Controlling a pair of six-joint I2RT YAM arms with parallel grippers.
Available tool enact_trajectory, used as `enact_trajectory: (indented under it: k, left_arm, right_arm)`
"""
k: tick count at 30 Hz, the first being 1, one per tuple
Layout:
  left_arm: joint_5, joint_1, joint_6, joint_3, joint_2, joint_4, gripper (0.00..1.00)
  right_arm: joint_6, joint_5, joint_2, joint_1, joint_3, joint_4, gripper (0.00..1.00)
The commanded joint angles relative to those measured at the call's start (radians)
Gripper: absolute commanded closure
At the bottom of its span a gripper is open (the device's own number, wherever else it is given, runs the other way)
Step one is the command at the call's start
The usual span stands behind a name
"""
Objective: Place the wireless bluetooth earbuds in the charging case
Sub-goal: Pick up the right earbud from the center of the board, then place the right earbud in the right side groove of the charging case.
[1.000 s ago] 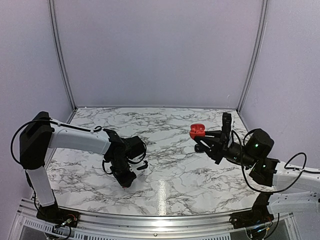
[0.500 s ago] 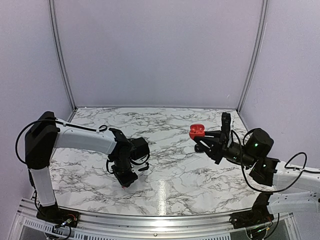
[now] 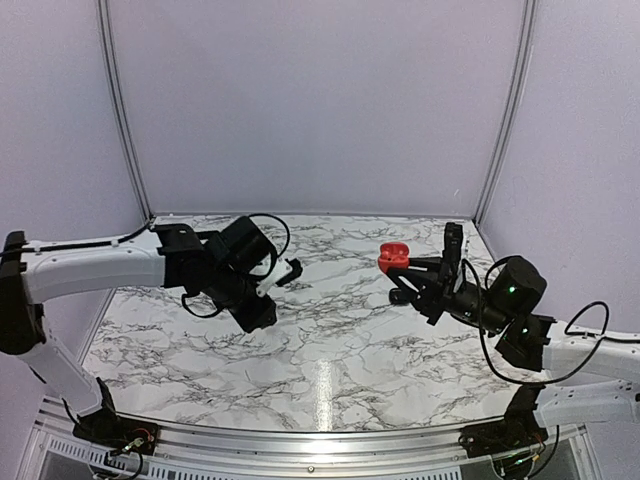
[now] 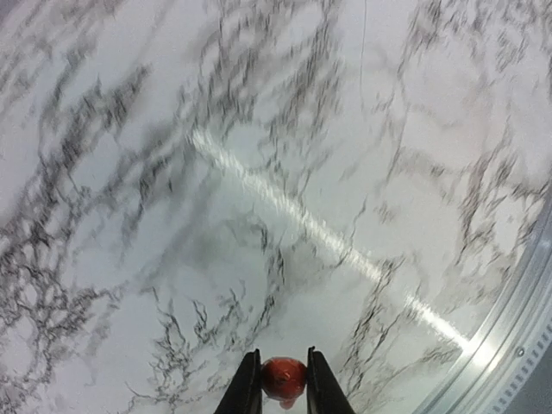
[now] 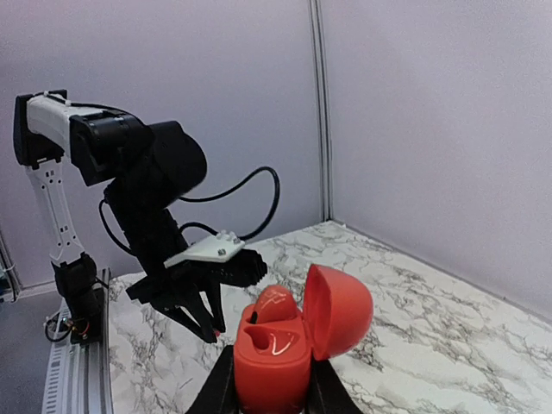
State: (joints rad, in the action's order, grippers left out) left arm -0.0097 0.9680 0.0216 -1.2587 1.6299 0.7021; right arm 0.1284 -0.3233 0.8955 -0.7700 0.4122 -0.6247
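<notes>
Earbud pinched in left gripper.

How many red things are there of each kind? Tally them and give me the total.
Red earbud: 2, one pinched in the left gripper, one apparently seated in the case.
Red charging case: 1, lid open, held by the right gripper.
Total: 3

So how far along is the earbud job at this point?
Done: the red case is open in the right claw, with what looks like one red earbud already seated. In hand: the left claw pinches a second red earbud above the table. Remaining: carry it over and seat it.
</notes>
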Motion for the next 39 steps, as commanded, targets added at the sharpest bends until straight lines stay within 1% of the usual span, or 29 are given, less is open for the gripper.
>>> enact_trajectory:
  k: [1,2,3,7,10,13,20,22,26,32,35,37,39]
  left_arm:
    - [-0.034,-0.002,0.025,0.026,-0.198,-0.268,0.91]
    - [-0.030,-0.001,0.030,0.047,-0.246,-0.334,0.91]
    - [-0.023,0.003,0.030,0.078,-0.299,-0.440,0.91]
    - [-0.009,0.024,0.016,0.204,-0.478,-0.756,0.92]
    - [-0.024,0.042,0.017,0.266,-0.537,-0.926,0.92]
    - [-0.051,0.079,0.007,0.283,-0.536,-1.037,0.92]
    - [-0.065,0.161,-0.015,0.239,-0.433,-1.162,0.92]
    - [-0.058,0.186,-0.064,0.225,-0.408,-1.192,0.92]
    - [-0.056,0.224,-0.093,0.205,-0.361,-1.219,0.92]
    - [-0.054,0.241,-0.114,0.173,-0.297,-1.242,0.92]
    - [-0.059,0.242,-0.116,0.154,-0.270,-1.247,0.92]
    - [-0.068,0.244,-0.114,0.146,-0.252,-1.251,0.92]
    - [-0.076,0.244,-0.114,0.139,-0.239,-1.255,0.92]
  right_arm:
    - [-0.061,-0.003,0.026,0.002,-0.038,-0.210,1.00]
    - [-0.085,-0.007,0.033,-0.003,-0.058,-0.288,1.00]
    - [-0.104,-0.007,0.043,-0.008,-0.073,-0.339,1.00]
    - [-0.214,0.025,0.101,-0.056,-0.088,-0.454,1.00]
    - [-0.286,0.085,0.160,-0.100,-0.090,-0.538,1.00]
    - [-0.323,0.130,0.223,-0.131,-0.083,-0.618,1.00]
    - [-0.386,0.151,0.361,-0.170,-0.022,-0.726,1.00]
    - [-0.403,0.156,0.396,-0.177,-0.012,-0.776,1.00]
    - [-0.411,0.178,0.444,-0.186,0.008,-0.833,1.00]
    - [-0.398,0.272,0.478,-0.224,0.051,-0.822,1.00]
    - [-0.379,0.365,0.478,-0.249,0.066,-0.806,1.00]
    - [-0.366,0.413,0.469,-0.269,0.089,-0.768,1.00]
    - [-0.349,0.424,0.462,-0.277,0.105,-0.730,1.00]
